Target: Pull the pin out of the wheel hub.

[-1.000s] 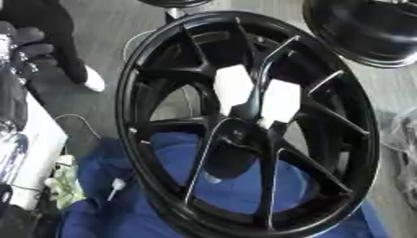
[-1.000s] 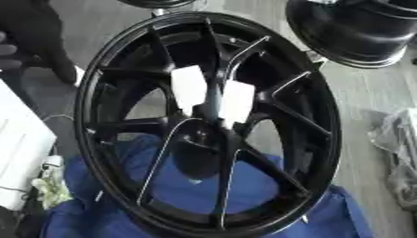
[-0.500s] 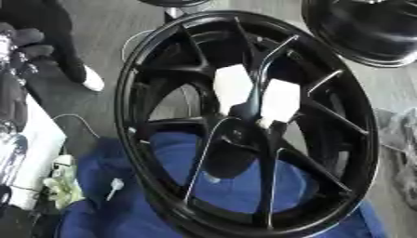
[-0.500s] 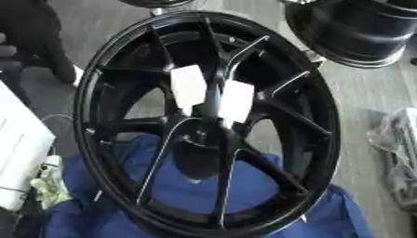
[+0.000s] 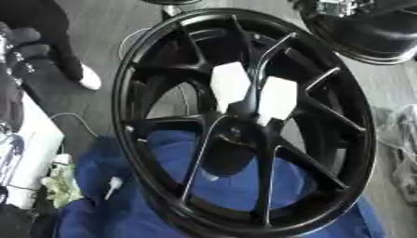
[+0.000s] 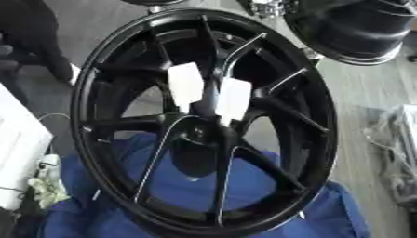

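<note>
A large black spoked wheel (image 5: 155, 60) lies tilted on a blue cloth (image 5: 236, 186) and fills both eye views. Its hub (image 5: 232, 135) sits at the centre where the spokes meet. I cannot make out a pin there. Two white labels (image 5: 231, 86) are stuck on the spokes just above the hub. At the upper left edge shows a dark shape with silver parts, which looks like my left hand (image 5: 23, 42), well apart from the wheel. My right hand just shows at the top edge in both views.
A second black wheel (image 5: 366, 28) lies at the upper right. A person's dark leg and white shoe (image 5: 90, 80) stand left of the rim. A white box (image 6: 16, 153), a cable and a small white piece (image 5: 112, 184) lie at the lower left. Clear plastic (image 6: 399, 153) lies at the right.
</note>
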